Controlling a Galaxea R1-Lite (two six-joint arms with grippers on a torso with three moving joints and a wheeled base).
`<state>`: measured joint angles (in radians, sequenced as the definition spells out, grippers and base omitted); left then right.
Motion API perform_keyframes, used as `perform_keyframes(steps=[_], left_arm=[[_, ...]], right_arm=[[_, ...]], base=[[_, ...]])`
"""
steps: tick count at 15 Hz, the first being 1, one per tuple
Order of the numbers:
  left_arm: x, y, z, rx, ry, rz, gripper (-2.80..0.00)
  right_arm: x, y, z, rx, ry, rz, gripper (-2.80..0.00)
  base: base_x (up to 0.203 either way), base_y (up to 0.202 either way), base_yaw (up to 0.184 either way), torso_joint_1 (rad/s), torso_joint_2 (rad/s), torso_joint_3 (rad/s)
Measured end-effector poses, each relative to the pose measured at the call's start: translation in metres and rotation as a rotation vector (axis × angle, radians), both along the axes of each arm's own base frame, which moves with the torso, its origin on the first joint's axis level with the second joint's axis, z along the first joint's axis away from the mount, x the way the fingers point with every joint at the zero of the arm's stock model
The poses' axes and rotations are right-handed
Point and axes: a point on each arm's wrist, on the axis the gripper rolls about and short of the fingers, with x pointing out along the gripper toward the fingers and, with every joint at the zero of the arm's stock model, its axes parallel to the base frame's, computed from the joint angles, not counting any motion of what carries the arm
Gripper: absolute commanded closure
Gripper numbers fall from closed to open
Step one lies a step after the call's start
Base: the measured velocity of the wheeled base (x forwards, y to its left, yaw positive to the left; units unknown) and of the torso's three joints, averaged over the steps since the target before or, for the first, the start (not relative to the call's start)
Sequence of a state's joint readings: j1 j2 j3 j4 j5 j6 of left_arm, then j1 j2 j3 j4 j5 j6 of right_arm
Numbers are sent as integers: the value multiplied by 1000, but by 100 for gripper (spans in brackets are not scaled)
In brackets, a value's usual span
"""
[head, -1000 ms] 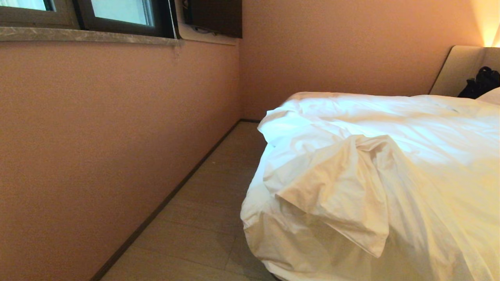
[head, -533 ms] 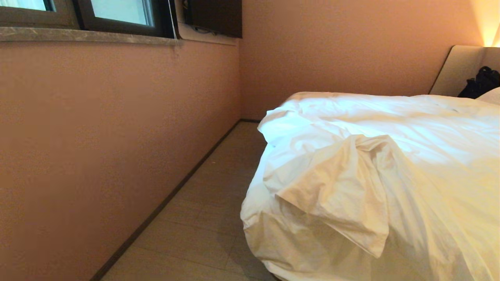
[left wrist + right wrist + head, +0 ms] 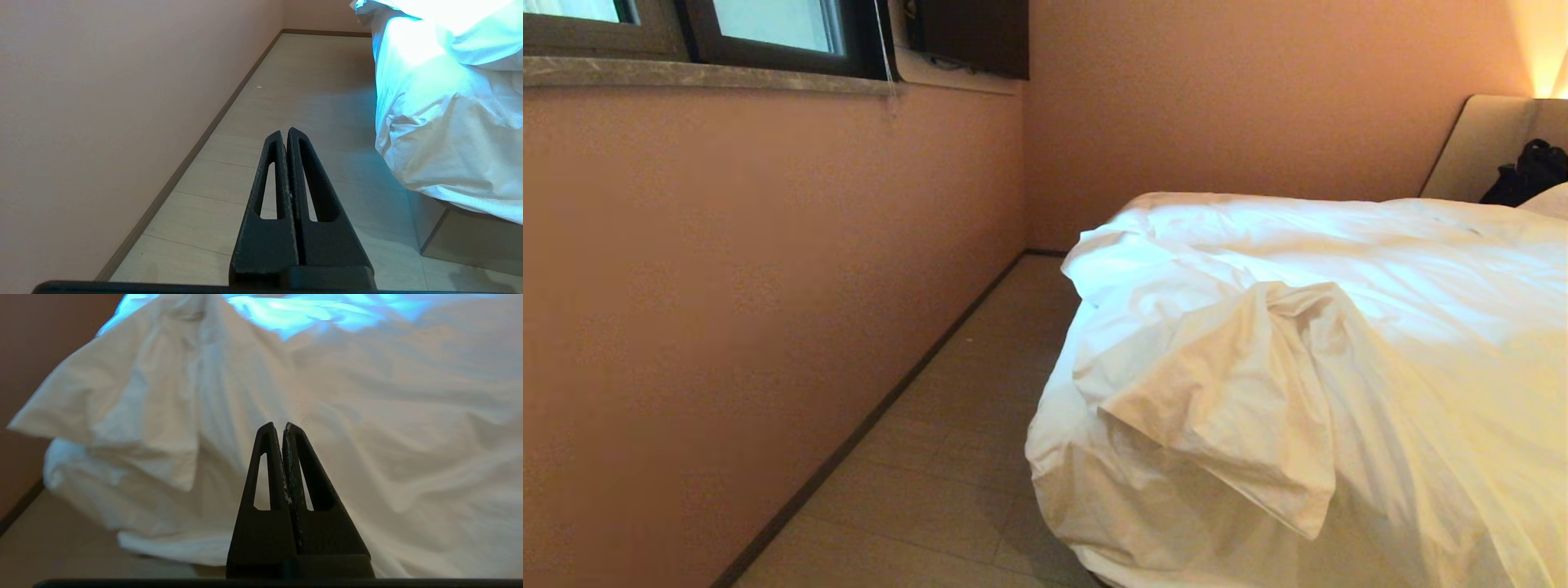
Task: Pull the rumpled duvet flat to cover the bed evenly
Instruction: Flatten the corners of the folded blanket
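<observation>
Head view: duvet [image 3: 1339, 343] runs off right and bottom edges; mattress under it hidden. Headboard [image 3: 1486, 147] cut by right edge. Black item [image 3: 1531, 171] at far right, identity unclear. Window [image 3: 768, 24] cropped at top. Neither arm visible here. Left wrist view: bed base [image 3: 457, 241] mostly covered.

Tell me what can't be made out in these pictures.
- Mattress: every view, the duvet covers it.
- Bed base: left wrist view shows one corner; the duvet overhangs the rest.
- Black object by the headboard: head view, cut off by the edge, too small to identify.
</observation>
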<state>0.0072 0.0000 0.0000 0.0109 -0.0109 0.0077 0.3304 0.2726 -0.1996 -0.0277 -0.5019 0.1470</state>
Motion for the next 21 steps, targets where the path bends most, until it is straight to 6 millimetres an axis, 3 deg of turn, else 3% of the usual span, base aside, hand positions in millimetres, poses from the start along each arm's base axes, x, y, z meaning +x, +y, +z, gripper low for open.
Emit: perform_keyframes(steps=[9, 13, 15, 18, 21], left_arm=[[0, 0, 0, 0, 0, 0, 0], [0, 0, 0, 0, 0, 0, 0], [0, 0, 0, 0, 0, 0, 0], [0, 0, 0, 0, 0, 0, 0], [0, 0, 0, 0, 0, 0, 0]], right_arm=[[3, 0, -8, 14, -39, -54, 0], [6, 1, -24, -42, -18, -80, 0], [6, 0, -20, -80, -38, -100, 0], [3, -2, -6, -136, -57, -220, 0], [0, -2, -6, -208, 7, -394, 0]], base=[[0, 0, 0, 0, 0, 0], [0, 0, 0, 0, 0, 0], [0, 0, 0, 0, 0, 0], [0, 0, 0, 0, 0, 0], [0, 0, 0, 0, 0, 0]])
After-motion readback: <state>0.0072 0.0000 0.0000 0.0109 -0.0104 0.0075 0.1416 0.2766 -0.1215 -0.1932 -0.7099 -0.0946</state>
